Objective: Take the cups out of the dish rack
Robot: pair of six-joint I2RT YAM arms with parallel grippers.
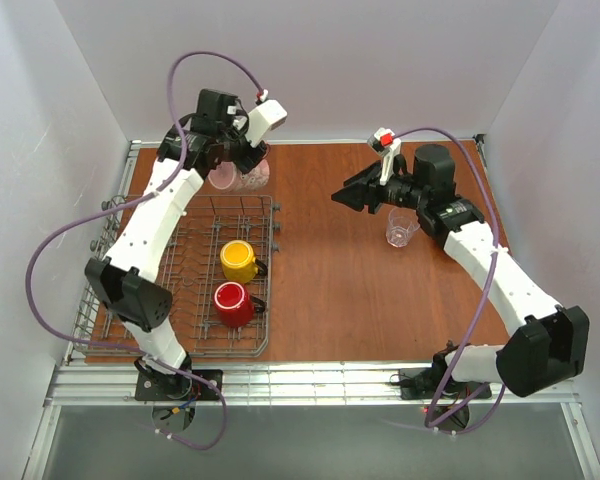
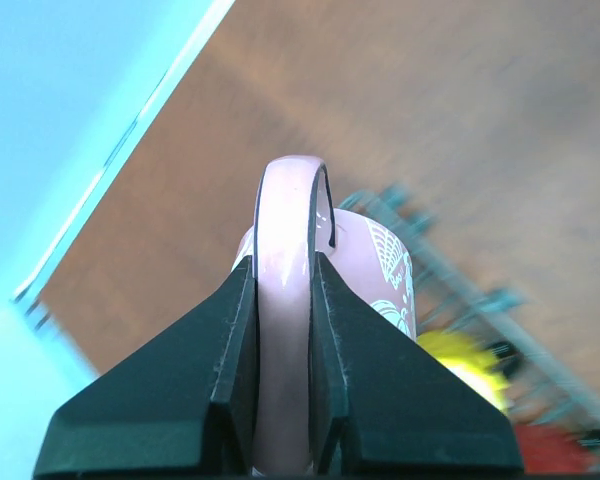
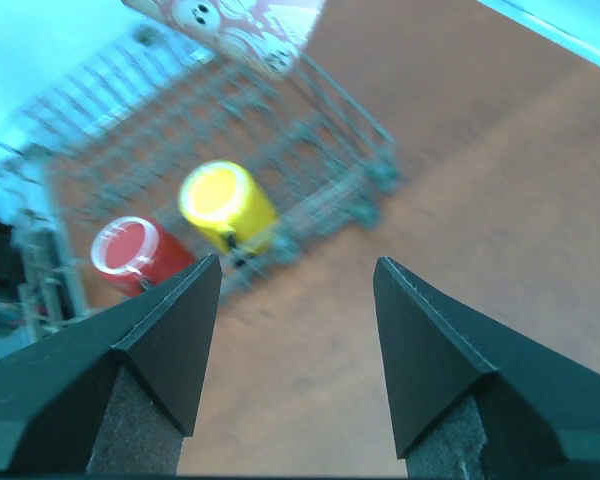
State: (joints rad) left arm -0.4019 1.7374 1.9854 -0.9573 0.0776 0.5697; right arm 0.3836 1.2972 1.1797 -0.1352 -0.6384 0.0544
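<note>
My left gripper (image 1: 242,160) is shut on the handle of the pink mug (image 1: 252,178) and holds it above the far right corner of the dish rack (image 1: 267,212). In the left wrist view the fingers (image 2: 230,330) clamp the pink handle of the mug (image 2: 380,262). The yellow mug (image 1: 239,260) and the red mug (image 1: 232,303) stand in the rack. The clear glass tumbler (image 1: 401,227) stands on the table under my right arm. My right gripper (image 1: 342,197) is open and empty, pointing toward the rack (image 3: 310,110). The white cup is out of view.
The wooden table (image 1: 340,290) is walled by white panels on three sides. The rack fills its left part. In the right wrist view the yellow mug (image 3: 225,205), red mug (image 3: 130,255) and pink mug (image 3: 240,25) show beyond my fingers.
</note>
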